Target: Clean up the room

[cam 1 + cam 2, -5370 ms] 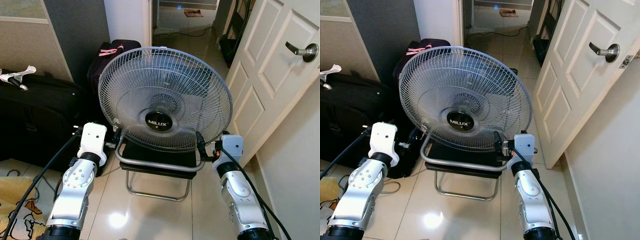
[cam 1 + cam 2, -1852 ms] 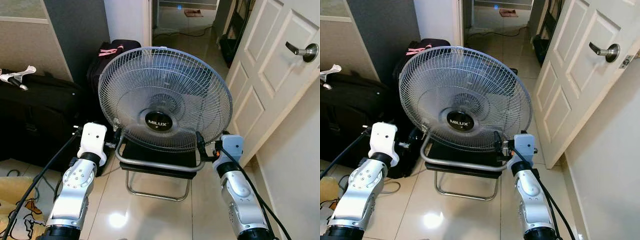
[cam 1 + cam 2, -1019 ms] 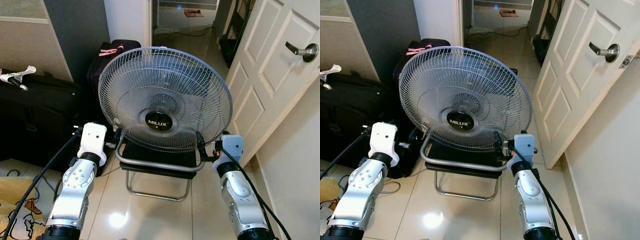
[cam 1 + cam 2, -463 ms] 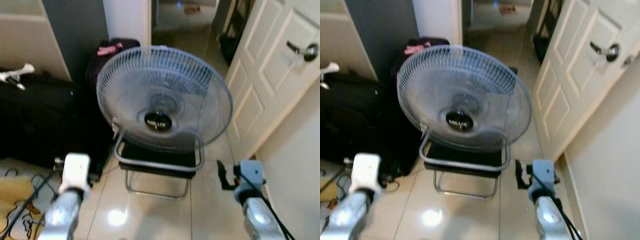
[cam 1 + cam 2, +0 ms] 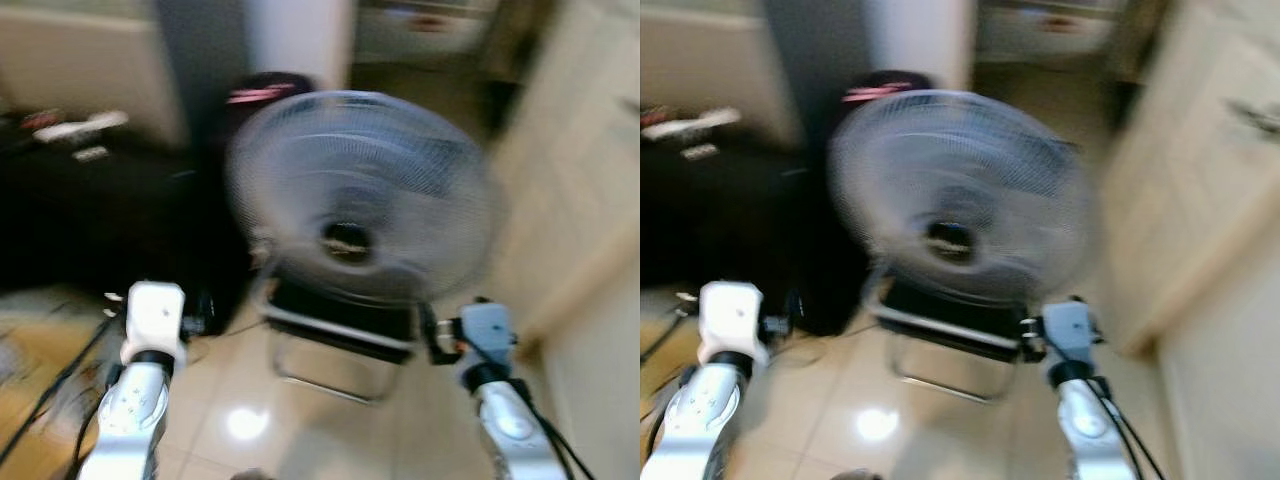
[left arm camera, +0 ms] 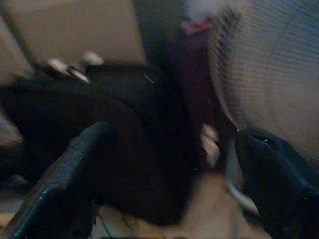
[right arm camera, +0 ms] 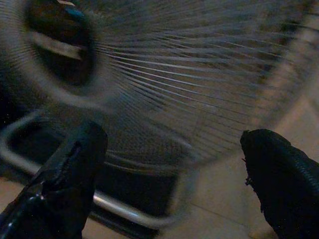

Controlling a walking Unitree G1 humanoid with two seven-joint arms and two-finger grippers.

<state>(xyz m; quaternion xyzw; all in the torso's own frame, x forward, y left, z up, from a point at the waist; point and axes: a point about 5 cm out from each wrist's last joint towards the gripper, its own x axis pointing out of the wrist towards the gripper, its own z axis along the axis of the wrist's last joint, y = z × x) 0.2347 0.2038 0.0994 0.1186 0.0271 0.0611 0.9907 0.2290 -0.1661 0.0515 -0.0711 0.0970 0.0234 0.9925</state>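
1. Now the left gripper (image 6: 169,179) has its fingers (image 6: 60,184) spread wide and holds nothing; it is off the fan (image 5: 362,195), down at the fan's left side near a black suitcase (image 5: 95,215).
2. Likewise the right gripper (image 7: 169,174) is wide apart and empty, its fingers (image 7: 279,174) apart from the fan's grille, at the fan's lower right.
3. Between the two arms the round fan stands upright on its metal tube frame (image 5: 335,345) on a black-topped stool on the glossy tiled floor (image 5: 240,420).
4. To its right is a pale panelled door (image 5: 580,170); both head views are blurred.
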